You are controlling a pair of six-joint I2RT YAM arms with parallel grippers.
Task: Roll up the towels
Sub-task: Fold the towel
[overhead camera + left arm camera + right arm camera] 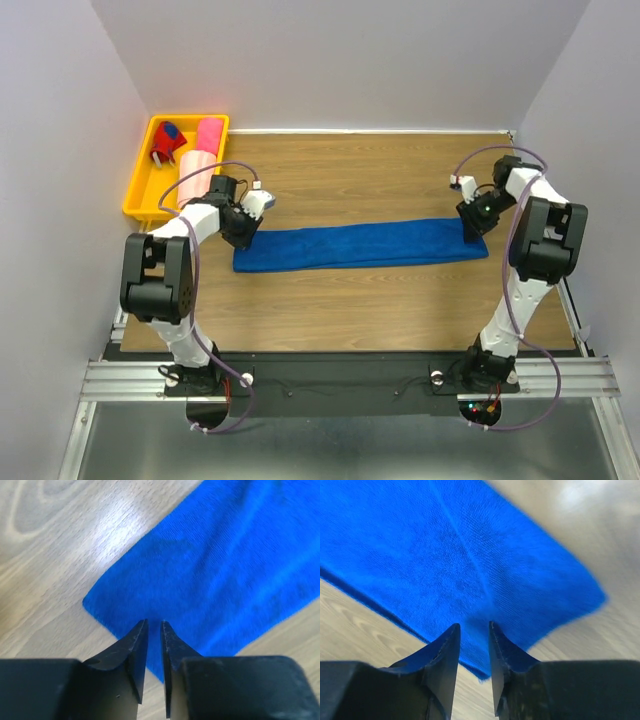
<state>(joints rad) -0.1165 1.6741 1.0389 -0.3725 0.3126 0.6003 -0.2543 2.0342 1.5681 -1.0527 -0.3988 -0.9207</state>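
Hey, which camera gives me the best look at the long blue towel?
The top external view: there the blue towel lies flat on the table, whole length visible. The left wrist view shows only one end of it, the right wrist view only the other end.

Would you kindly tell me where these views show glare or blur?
Left wrist: bright glare on the table, blue towel fairly sharp; right wrist: table washed out and blurred at upper right; top external: evenly lit, sharp.
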